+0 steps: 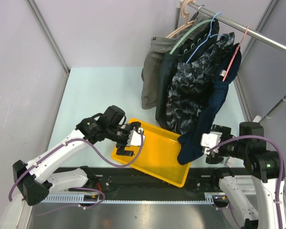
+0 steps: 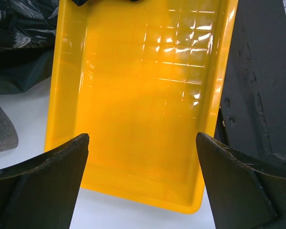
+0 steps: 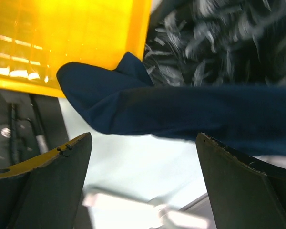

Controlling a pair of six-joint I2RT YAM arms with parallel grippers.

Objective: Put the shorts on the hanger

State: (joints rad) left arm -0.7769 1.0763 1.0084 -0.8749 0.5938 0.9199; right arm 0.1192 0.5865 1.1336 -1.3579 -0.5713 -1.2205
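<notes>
The dark navy shorts hang from the thin pink-red hanger on the rail at the back right. Their lower end droops onto the right end of the yellow tray. My right gripper sits just right of that lower end, open. In the right wrist view the shorts stretch across just beyond my right gripper, with nothing between the fingers. My left gripper hovers open at the tray's left end. In the left wrist view my left gripper frames only the bare tray floor.
The yellow tray lies near the front edge between the arms; its wall also shows from the left wrist. On the rail hang grey shorts, black-grey patterned shorts, a mint-green hanger and a blue wire hanger.
</notes>
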